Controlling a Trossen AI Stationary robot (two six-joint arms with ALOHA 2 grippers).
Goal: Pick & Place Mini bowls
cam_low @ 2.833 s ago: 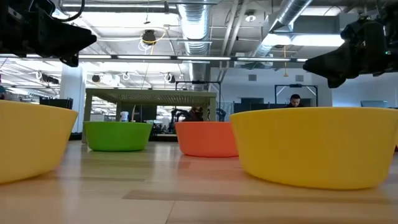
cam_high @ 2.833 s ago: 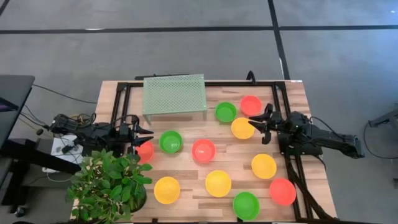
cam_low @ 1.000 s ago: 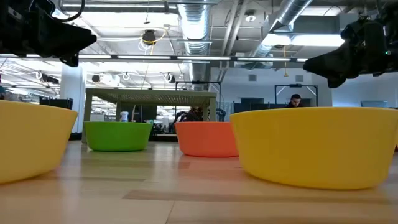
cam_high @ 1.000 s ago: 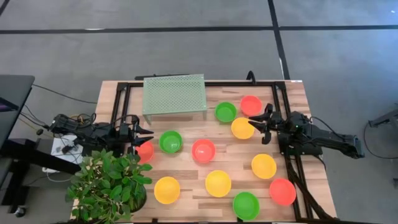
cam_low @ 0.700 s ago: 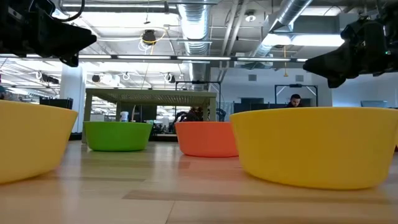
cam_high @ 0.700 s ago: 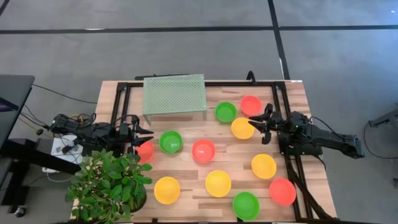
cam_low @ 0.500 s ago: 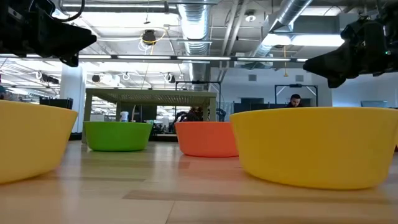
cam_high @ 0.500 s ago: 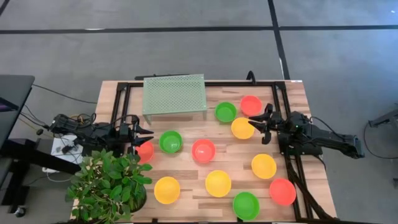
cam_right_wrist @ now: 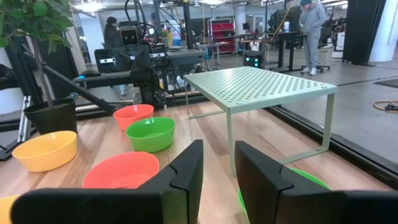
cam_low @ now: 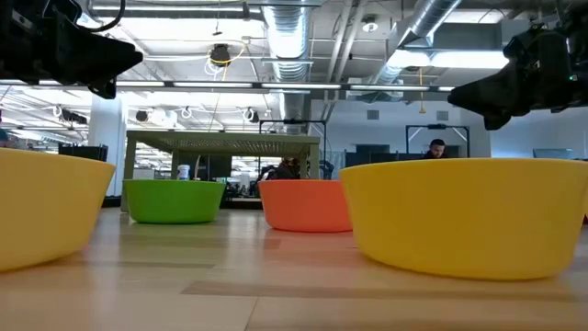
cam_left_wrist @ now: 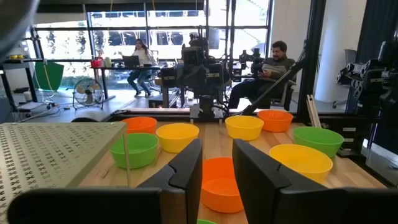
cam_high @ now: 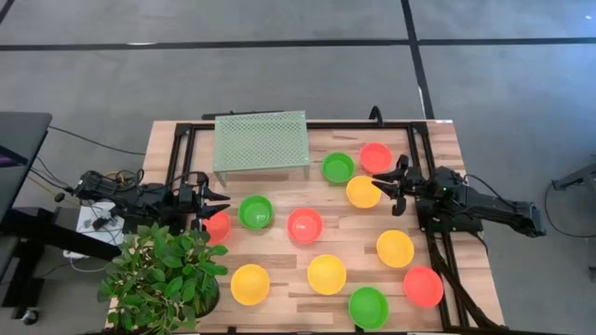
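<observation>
Task looks not begun yet: no mini bowl is gripped or stacked, all lie singly on the table point(cam_high: 279, 262). Left gripper point(cam_high: 221, 201), jaws spread, nothing between, hovers at the left edge just beside a red-orange bowl point(cam_high: 217, 226). Further right come a green bowl point(cam_high: 255, 211), a red-orange one point(cam_high: 304, 224), and yellow ones along the front edge, e.g. point(cam_high: 250, 284). The mesh rack point(cam_high: 261, 140) at the back carries nothing on top. Right gripper point(cam_high: 386, 188), jaws also spread and empty, is close to a yellow bowl point(cam_high: 362, 192). Every bowl seems empty, approx. eleven left to move.
</observation>
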